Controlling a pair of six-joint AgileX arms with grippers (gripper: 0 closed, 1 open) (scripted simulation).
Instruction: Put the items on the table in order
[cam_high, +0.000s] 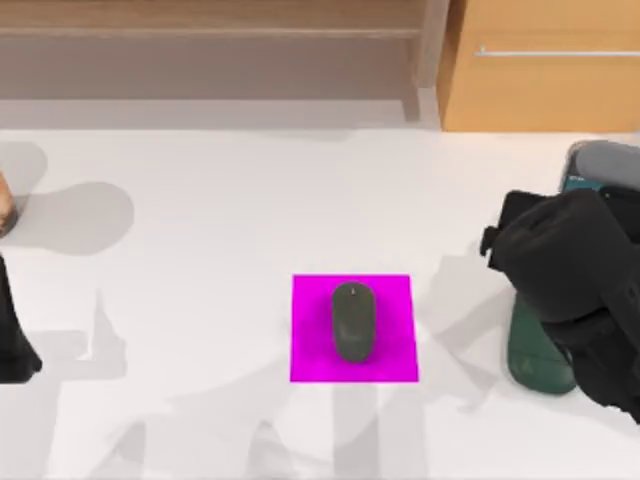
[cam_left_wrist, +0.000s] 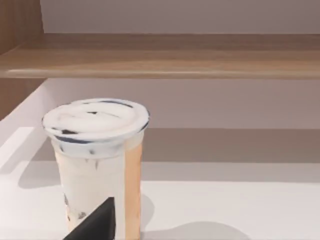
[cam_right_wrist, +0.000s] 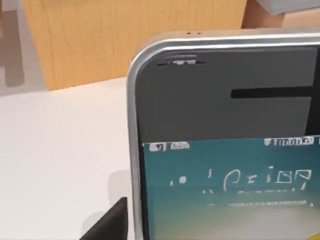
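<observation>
- Three items: cup stands at the left edge; mouse (cam_high: 353, 321) lies on the magenta mat (cam_high: 310, 360); right of that mat, my right gripper (cam_high: 560, 290) covers the phone (cam_right_wrist: 225, 150).
- Phone: thin, stiff, slick, breakable glass; I'd pinch its silver long edges.
- Whether my fingers are apart, I cannot tell.

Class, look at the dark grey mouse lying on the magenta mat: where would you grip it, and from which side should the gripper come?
Grip the mouse across its narrow middle, coming straight down from above. It lies flat on the magenta mat, long axis running towards the table's far edge, so its two long sides are probably the easiest to pinch.
</observation>
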